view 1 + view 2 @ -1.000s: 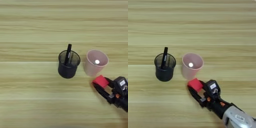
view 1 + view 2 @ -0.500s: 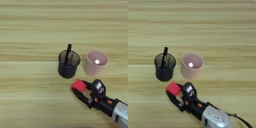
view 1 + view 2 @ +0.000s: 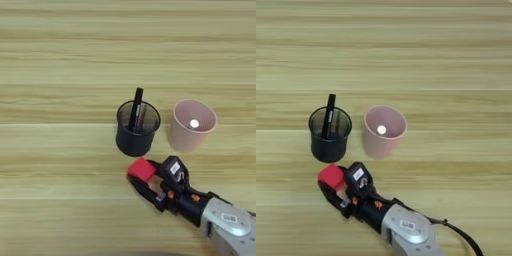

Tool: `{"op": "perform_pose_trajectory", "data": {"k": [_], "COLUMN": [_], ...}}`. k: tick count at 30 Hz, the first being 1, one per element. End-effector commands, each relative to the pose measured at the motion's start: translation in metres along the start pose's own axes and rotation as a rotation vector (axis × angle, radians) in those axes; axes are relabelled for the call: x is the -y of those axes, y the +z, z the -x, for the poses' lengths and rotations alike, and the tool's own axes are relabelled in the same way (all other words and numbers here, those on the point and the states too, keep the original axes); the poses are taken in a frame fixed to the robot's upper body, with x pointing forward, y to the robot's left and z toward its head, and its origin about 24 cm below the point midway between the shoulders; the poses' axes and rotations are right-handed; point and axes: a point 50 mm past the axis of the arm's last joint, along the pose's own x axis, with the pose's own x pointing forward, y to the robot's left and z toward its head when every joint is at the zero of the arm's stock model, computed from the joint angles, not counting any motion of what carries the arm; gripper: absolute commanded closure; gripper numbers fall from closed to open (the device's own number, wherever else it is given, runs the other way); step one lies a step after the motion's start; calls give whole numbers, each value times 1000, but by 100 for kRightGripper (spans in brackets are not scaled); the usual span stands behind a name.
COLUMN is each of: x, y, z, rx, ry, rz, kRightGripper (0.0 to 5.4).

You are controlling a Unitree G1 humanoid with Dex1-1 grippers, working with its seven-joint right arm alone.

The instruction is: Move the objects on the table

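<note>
Left eye view
- Bench: the broad light wood-grain bench fills the view, with long plank streaks running across.
- Pen cup: the black mesh pen cup stands upright near the middle; a black pen leans inside it, its top above the rim.
- Pink cup: the pale pink plastic cup stands just beside the pen cup, on its right; a small white tip shows inside it.
- Claw: the right claw with two black fingers comes from the lower right on a silver forearm.
- Cube: the small red cube sits between the fingers, which are closed on it, just in front of the pen cup.

Right eye view
- Same scene: the cube in the claw is below the pen cup.
- Pink cup: apart from the claw.
</note>
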Motion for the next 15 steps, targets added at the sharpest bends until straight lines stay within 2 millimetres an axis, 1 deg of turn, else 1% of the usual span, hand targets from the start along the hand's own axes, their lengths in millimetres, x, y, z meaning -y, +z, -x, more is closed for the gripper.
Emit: {"op": "perform_pose_trajectory", "data": {"k": [1, 11, 12, 15], "x": [2, -2, -2, -2], "y": [14, 10, 10, 10], "z": [-3, -2, -1, 0], "rx": [73, 59, 59, 61], "ry": [-16, -7, -8, -13], "rz": [38, 34, 34, 34], "kRightGripper": [304, 304, 275, 249]}}
